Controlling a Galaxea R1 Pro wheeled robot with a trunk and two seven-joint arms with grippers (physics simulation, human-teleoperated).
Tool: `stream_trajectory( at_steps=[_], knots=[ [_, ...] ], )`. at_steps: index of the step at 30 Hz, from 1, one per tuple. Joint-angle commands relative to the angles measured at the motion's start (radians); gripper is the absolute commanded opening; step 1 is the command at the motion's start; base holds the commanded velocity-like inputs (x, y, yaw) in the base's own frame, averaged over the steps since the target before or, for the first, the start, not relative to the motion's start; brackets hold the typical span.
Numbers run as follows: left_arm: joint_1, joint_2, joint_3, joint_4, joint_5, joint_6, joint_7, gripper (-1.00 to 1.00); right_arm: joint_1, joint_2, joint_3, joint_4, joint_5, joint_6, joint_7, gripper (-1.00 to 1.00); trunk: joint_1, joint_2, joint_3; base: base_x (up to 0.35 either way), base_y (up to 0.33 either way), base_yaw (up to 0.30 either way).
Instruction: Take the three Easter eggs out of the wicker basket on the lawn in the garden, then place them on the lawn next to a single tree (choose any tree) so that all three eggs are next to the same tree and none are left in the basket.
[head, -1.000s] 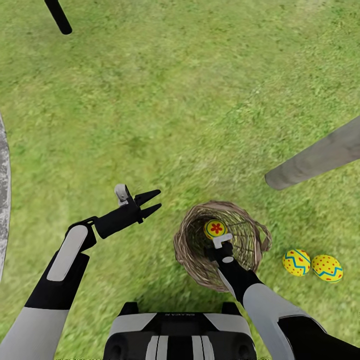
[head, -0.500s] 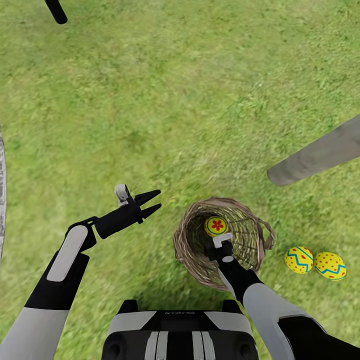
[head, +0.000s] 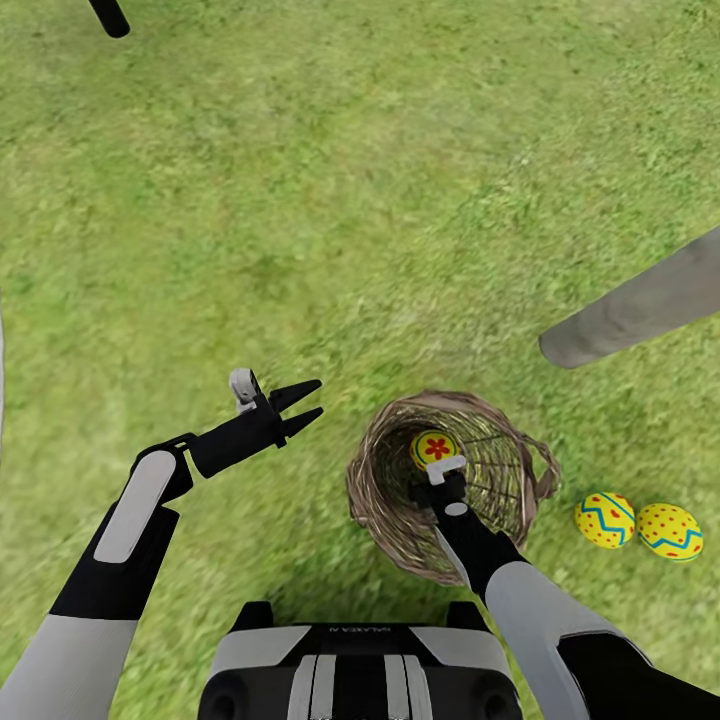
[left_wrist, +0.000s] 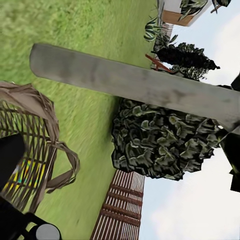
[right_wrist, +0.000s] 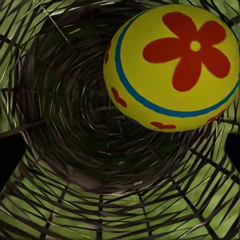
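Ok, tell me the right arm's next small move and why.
Probably ease the right gripper forward and shut its jaws on the flower egg. That egg lies inside the wicker basket, just ahead of the gripper, while the two other eggs already rest on the lawn near the trunk.

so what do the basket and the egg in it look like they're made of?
Basket: brown woven wicker, matte; its open weave lets grass show through in the right wrist view. Egg: smooth, hard-looking shell with painted yellow, blue and red marks; plastic or real shell, can't tell.
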Motion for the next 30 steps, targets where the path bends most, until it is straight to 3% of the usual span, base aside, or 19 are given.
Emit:
stream_trajectory(
  at_steps=[1, 10, 18, 30],
  knots=[
    [0.0, 0.001, -0.001, 0.001, -0.004, 0.002, -0.007, 1.0, 0.0, 0.0, 0.005, 0.0, 0.006, 0.002, -0.007, 1.0, 0.004, -0.007, -0.004, 0.0, 0.0, 0.0],
    [0.0, 0.001, -0.001, 0.001, -0.004, 0.001, -0.007, 1.0, 0.0, 0.0, 0.005, -0.001, 0.006, -0.002, -0.009, 1.0, 0.038, -0.07, -0.032, 0.0, 0.0, 0.0],
    [0.0, 0.001, -0.001, 0.001, -0.004, 0.001, -0.007, 1.0, 0.0, 0.002, 0.007, -0.001, 0.006, -0.005, -0.114, 1.0, 0.069, -0.126, -0.057, 0.0, 0.0, 0.0],
    [0.0, 0.0, -0.001, 0.001, -0.004, 0.0, -0.006, 1.0, 0.0, 0.005, 0.007, -0.003, 0.004, -0.007, -0.122, 1.0, 0.115, -0.21, -0.094, 0.0, 0.0, 0.0]
  ],
)
